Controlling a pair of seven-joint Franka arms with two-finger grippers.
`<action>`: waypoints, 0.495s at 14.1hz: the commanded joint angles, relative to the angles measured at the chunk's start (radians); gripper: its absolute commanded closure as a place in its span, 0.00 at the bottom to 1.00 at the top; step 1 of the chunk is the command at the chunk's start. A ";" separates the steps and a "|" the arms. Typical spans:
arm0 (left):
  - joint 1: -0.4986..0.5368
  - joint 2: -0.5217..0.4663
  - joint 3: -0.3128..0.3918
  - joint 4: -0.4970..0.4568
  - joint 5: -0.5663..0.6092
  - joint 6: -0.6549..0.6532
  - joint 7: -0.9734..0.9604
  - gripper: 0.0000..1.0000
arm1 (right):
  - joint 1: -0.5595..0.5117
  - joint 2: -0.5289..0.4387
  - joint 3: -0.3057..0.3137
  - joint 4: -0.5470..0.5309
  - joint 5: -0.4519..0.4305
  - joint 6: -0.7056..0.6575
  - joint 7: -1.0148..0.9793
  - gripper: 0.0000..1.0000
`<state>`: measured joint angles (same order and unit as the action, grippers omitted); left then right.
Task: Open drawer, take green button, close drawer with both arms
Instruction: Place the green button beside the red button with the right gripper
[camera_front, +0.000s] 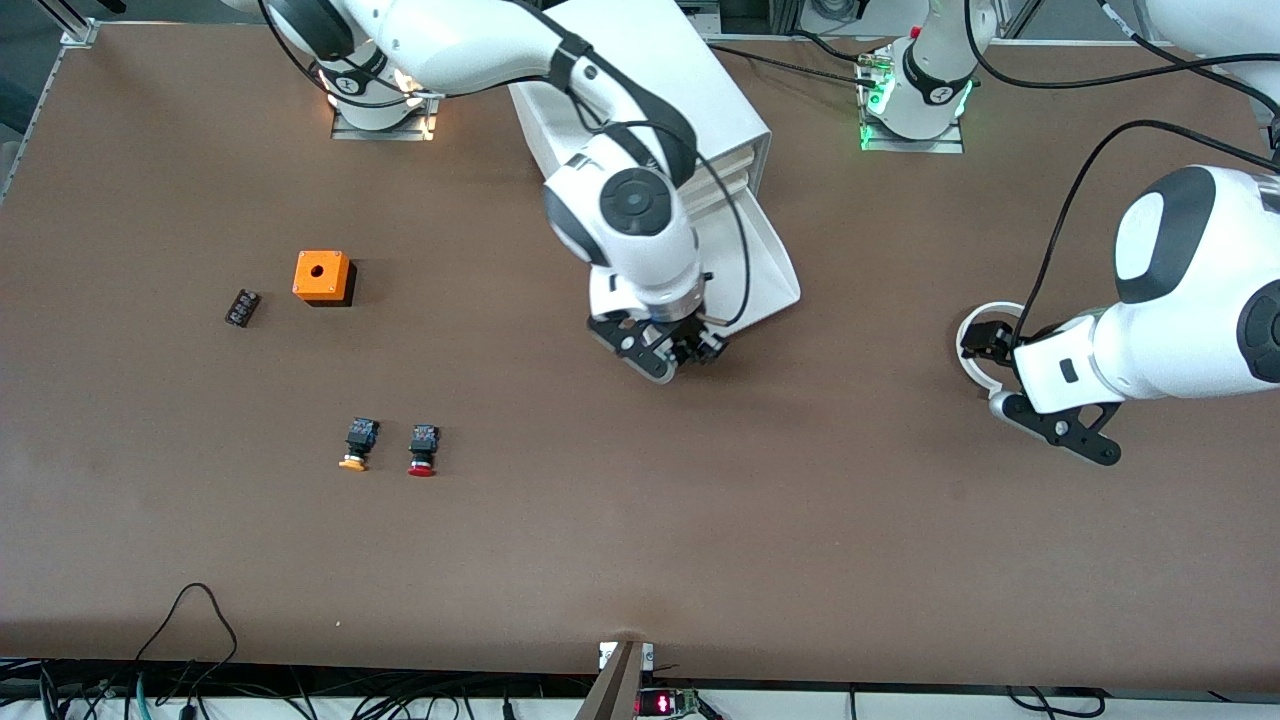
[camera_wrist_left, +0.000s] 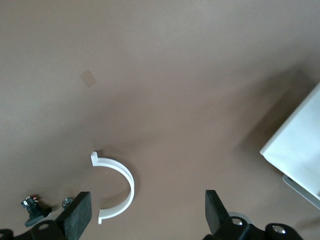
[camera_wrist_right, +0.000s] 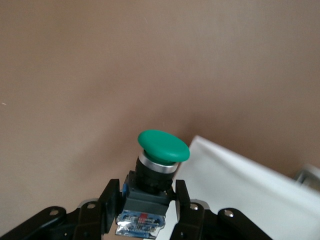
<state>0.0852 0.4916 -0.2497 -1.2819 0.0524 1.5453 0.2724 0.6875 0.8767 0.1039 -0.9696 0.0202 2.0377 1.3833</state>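
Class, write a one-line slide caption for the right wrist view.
Right gripper shut on the green button, held above the brown table at the open white drawer's edge.

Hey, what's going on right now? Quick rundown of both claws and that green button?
Right gripper shut on green button, just past open drawer. Left gripper open, waiting over white ring. Nothing in the way.

Both arms (camera_front: 470, 45) have glossy white rounded shells with black bands at the joints and round black caps with a small centre mark. Thin black cables loop alongside them. Each ends in matte black, screw-studded two-finger grippers (camera_front: 672, 352).
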 joint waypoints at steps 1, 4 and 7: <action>-0.013 0.024 -0.005 0.035 0.009 0.002 -0.144 0.00 | -0.078 -0.024 0.011 -0.009 0.030 -0.094 -0.261 1.00; -0.047 0.019 -0.011 -0.051 -0.020 0.134 -0.403 0.00 | -0.181 -0.050 0.008 -0.014 0.032 -0.186 -0.540 1.00; -0.056 -0.007 -0.051 -0.218 -0.051 0.344 -0.643 0.00 | -0.290 -0.051 0.011 -0.023 0.035 -0.221 -0.804 1.00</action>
<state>0.0317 0.5192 -0.2746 -1.3747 0.0223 1.7717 -0.2396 0.4598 0.8493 0.1005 -0.9696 0.0370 1.8404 0.7363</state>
